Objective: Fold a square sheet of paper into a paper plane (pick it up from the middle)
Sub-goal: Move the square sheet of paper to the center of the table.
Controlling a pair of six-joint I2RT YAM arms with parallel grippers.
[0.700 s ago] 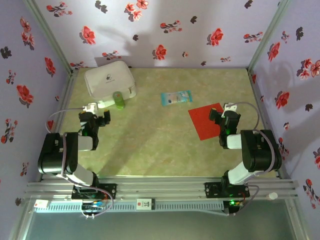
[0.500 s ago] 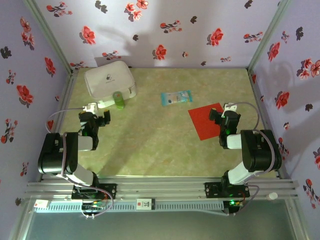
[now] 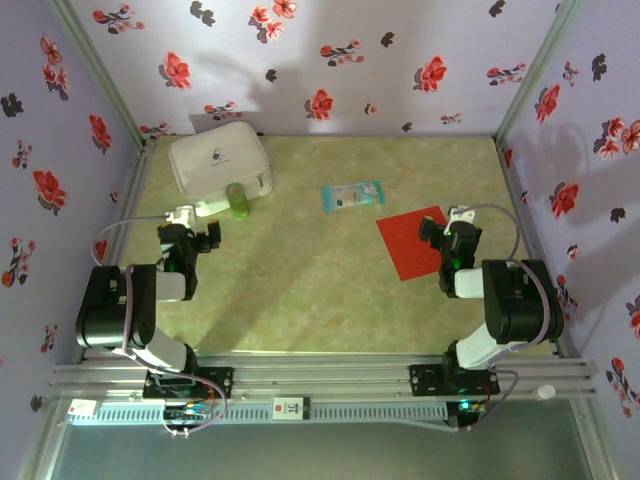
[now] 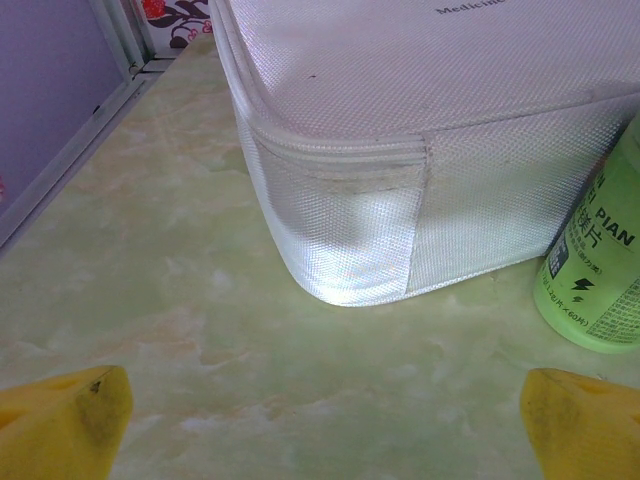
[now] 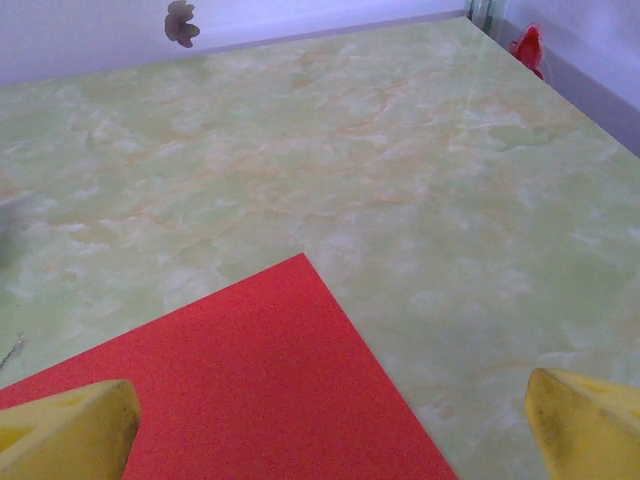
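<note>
The square sheet of paper (image 3: 411, 241) lies flat and unfolded on the table at the right, bright red. Its far corner shows in the right wrist view (image 5: 260, 390). My right gripper (image 3: 441, 233) hovers over the sheet's right part, open, with nothing between its yellow fingertips (image 5: 70, 430). My left gripper (image 3: 190, 237) stands open at the left, just in front of the white case, holding nothing. Its yellow fingertips (image 4: 65, 420) frame bare table.
A white boxy case (image 3: 218, 160) sits at the back left, with a green bottle (image 3: 237, 200) against its front edge. A pale blue packet (image 3: 352, 194) lies mid-table behind the sheet. Flowered walls close three sides.
</note>
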